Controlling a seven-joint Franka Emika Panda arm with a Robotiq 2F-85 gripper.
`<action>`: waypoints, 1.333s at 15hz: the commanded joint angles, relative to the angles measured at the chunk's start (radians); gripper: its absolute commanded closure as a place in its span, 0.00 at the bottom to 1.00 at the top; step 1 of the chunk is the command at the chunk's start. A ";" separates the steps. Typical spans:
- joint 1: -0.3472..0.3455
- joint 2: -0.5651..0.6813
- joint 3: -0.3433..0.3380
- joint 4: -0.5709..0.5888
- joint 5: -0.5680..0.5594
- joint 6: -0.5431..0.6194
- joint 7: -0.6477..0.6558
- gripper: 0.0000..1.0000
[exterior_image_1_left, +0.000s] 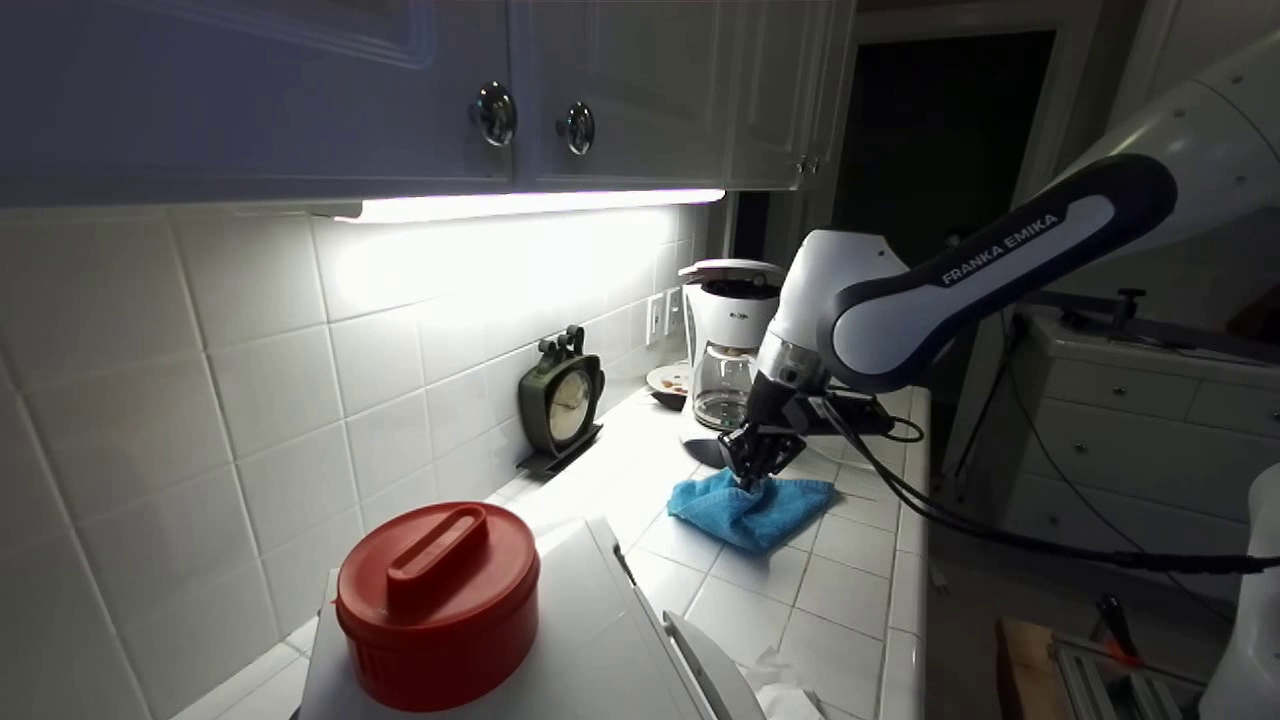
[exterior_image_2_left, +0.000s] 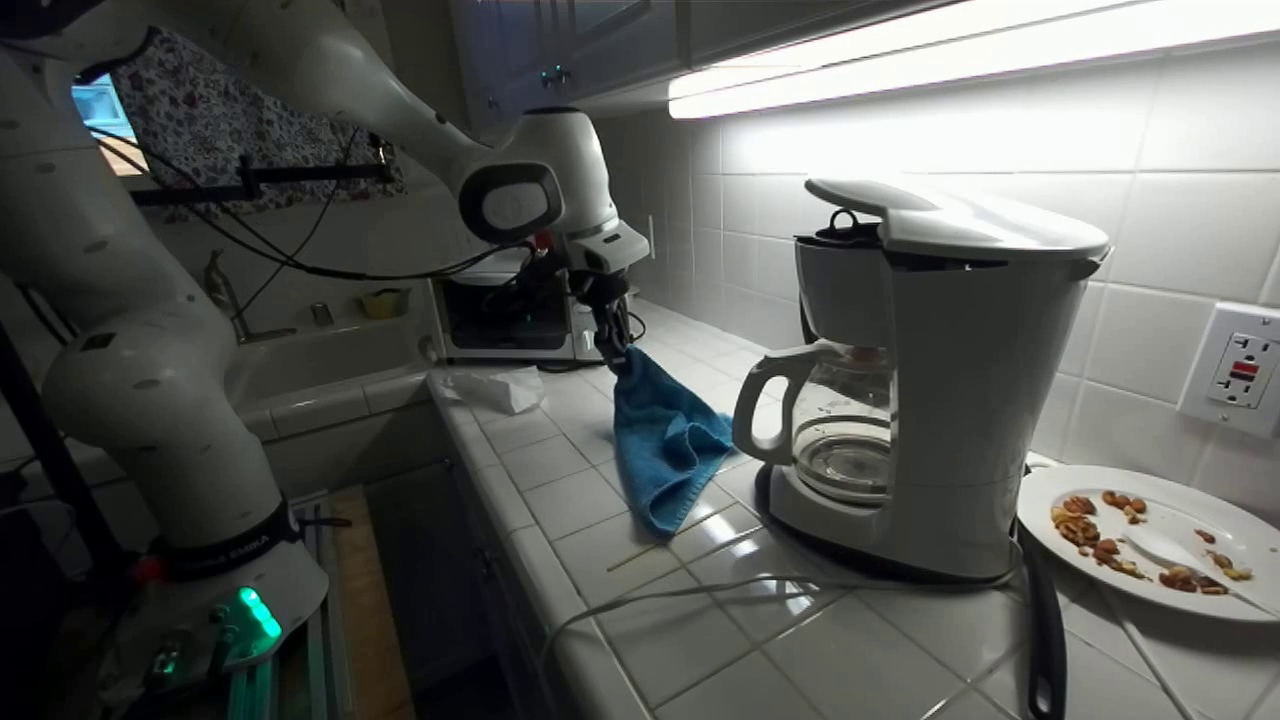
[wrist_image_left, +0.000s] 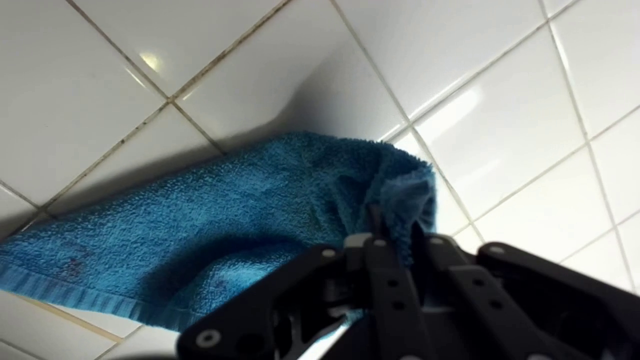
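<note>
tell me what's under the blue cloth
The tiled counter shows along the edges of the blue cloth, pinched by the gripper; whatever lies underneath is hidden.

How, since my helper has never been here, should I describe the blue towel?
Find the white-tiled countertop, then the white coffee maker standing on it. Beside its glass carafe is a rumpled towel, raised where the claw pinches it. Among these things, it alone is blue terry cloth.
</note>
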 joint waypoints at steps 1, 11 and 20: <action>-0.029 -0.088 -0.006 -0.069 -0.016 0.023 -0.033 0.97; -0.122 -0.171 -0.037 -0.100 -0.031 0.046 -0.075 0.97; -0.226 -0.208 -0.060 -0.147 -0.087 0.039 -0.061 0.97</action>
